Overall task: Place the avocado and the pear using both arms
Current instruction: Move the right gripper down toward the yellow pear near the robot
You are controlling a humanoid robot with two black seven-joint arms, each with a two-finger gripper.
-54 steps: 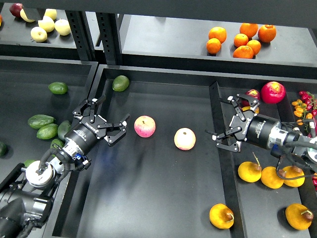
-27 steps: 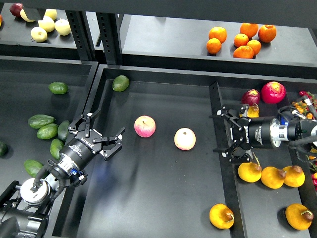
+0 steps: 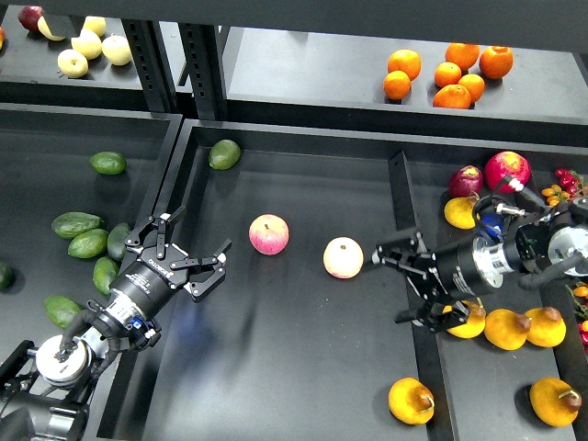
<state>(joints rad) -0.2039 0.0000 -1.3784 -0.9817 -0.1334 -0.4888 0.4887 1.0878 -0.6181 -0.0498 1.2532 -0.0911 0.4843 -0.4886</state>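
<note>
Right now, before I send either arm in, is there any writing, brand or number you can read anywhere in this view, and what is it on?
White lettering on the left hand: a short printed word on its body, "ROBOTIQ".
Right hand: small white lettering shows too.
Fruit, the centre tray and the shelves: no labels, stickers or numbers visible.
Nothing else in this view can be quoted with confidence.

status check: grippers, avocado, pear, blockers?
Left gripper open, empty. Right gripper open, empty, beside the pears. Avocados untouched in left bin. No blockers.
</note>
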